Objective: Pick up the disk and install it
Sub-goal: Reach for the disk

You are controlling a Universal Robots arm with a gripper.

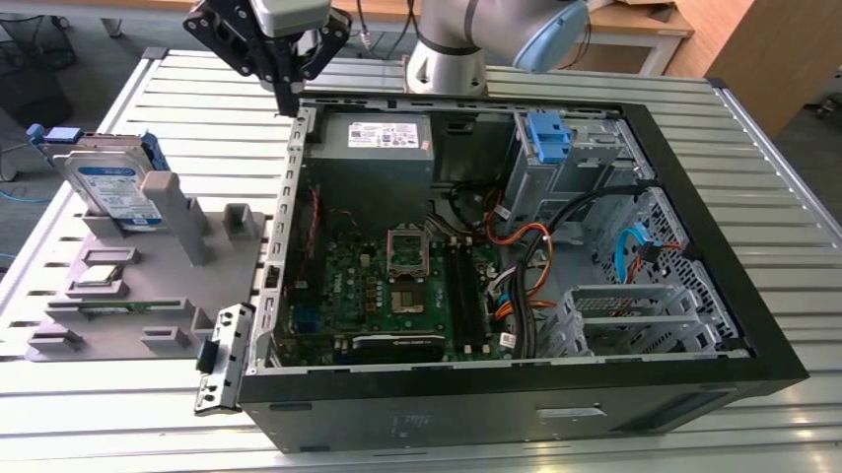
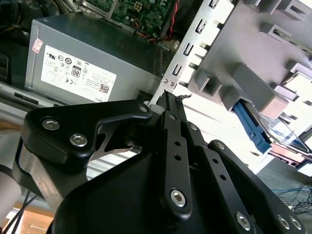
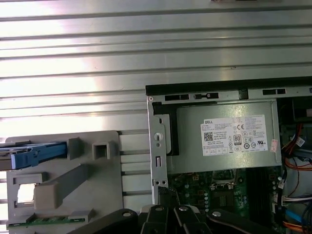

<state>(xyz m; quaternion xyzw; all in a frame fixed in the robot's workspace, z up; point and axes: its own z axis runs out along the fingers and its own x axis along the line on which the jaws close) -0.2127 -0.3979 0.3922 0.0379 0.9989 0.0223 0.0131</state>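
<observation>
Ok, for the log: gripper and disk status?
Gripper shut, empty, above edge of black computer case. Silver-grey hard drive in blue bracket stands in grey holder, untouched. No obstruction seen.

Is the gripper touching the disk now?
Apart. In the exterior view the gripper hangs beside the case; the disk stands far off in the grey fixture.

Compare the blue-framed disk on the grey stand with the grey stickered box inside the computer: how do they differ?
The disk stands propped on the grey stand, outside the computer case; the grey box sits inside it. The disk is thin with a blue frame; the box is bulkier, plain grey. The disk's label is blue and white; the box's is white. Both are grey metal.
</observation>
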